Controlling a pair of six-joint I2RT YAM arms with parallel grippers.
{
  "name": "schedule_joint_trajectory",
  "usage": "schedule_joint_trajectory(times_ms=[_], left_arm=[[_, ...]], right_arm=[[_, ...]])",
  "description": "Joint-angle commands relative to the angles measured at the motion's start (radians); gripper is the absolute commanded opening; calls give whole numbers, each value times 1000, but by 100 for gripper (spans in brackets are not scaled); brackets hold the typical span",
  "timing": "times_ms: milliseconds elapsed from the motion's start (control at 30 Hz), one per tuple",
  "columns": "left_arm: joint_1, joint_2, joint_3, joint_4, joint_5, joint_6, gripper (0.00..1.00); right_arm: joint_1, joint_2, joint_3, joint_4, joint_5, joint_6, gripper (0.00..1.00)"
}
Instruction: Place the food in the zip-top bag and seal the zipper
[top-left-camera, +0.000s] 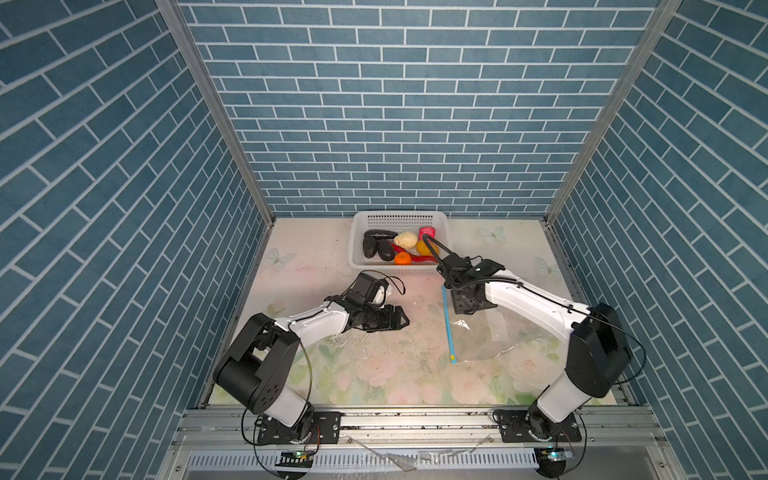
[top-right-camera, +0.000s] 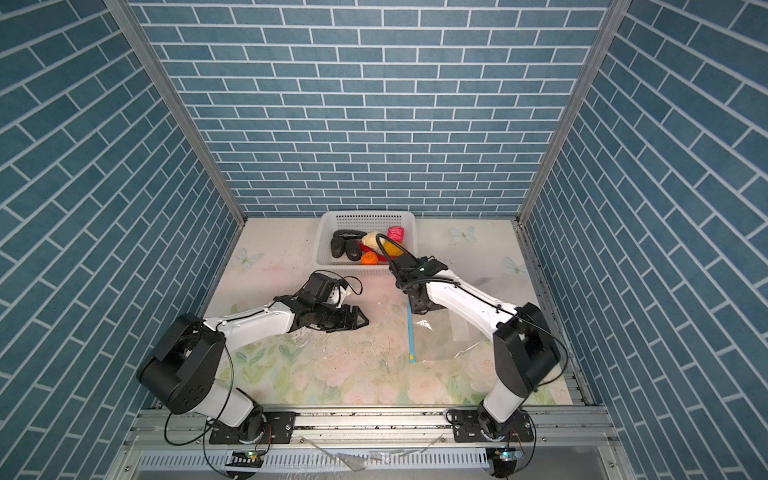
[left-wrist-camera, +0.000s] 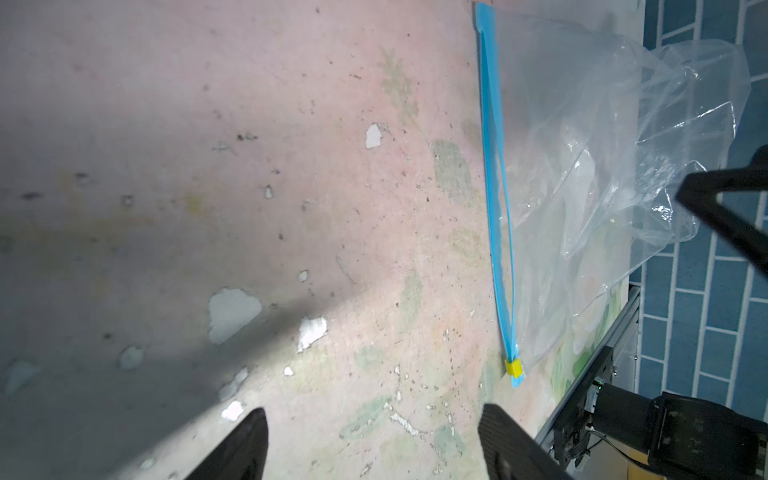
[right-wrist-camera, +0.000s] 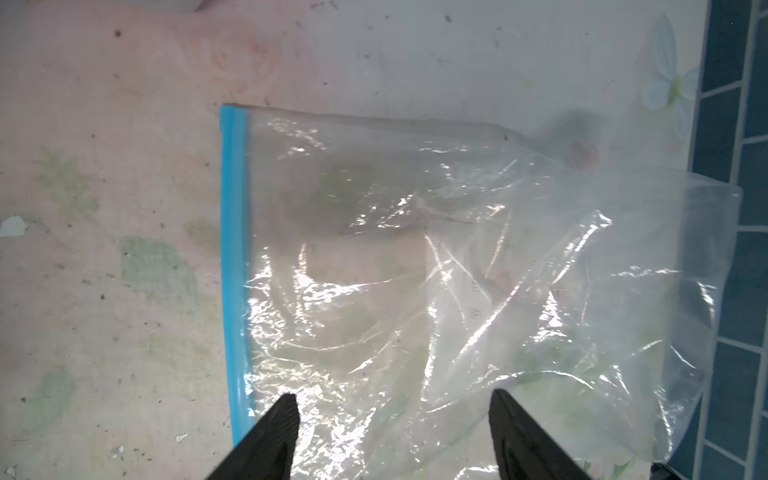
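Zip-top bag (top-left-camera: 511, 332) lay flat and empty on the floral table (top-left-camera: 316, 257), right of centre: clear, crinkly, glare-streaked. Zipper (top-left-camera: 448, 324) ran as a thin light-blue strip along the edge facing the left arm, yellow tab (left-wrist-camera: 514, 368) at its near end. Food (top-left-camera: 399, 247) sat piled in the white basket (top-left-camera: 399, 214) at the back. Left gripper (left-wrist-camera: 374, 440) was spread, empty, over bare table. Right gripper (right-wrist-camera: 395, 428) was spread above the plastic, clamping nothing.

Clear crinkly plastic zip-top bag (right-wrist-camera: 457, 249): light-blue zipper strip (right-wrist-camera: 235, 270), small yellow tab (left-wrist-camera: 514, 368).
White perforated plastic basket (top-left-camera: 356, 241): black lumps (top-left-camera: 369, 246), cream piece (top-left-camera: 405, 239), pink piece (top-left-camera: 428, 231), yellow-orange piece (top-left-camera: 423, 249), orange piece (top-left-camera: 402, 259), red chillies (top-left-camera: 424, 258).
Counter (top-left-camera: 395, 374): pale pink-and-green rose print.
Walls (top-left-camera: 395, 124): blue brick pattern, white joints.
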Motion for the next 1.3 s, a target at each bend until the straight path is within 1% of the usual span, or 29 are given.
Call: schedule_joint_trajectory(times_ms=[0,67,233,633,733,833,967,1167,1233,1267], left_arm=[[43,-44,-38,-14,-20,2,88],[73,-65,-58,-30,-28,6,93],[128,-79,-86,-56,-27,9,99],[139,-63,-86,-55,-29,10,99],[140,-62,-86,-57,-29,12,99],[142,-59,-88,-56,-29,12,99],[142,-55,-89,-53,-27,10,99],[141,-53,-87,-54,-27,10,99],[142,-53,-87,-55,-27,8,99],[142,-53,-88,-55,-29,10,99]], right_arm=[[47,79,78,-59,18,72,74],[68,108,84,-45,12,73,74],[98,166,80,-19,-14,80,73],[114,254,77,8,-33,89,72],[115,269,69,5,-19,89,69],[115,280,62,3,-14,93,68],[116,274,58,-7,2,97,63],[118,268,35,-6,25,108,52],[119,276,28,-6,27,110,46],[119,280,25,-7,31,113,44]])
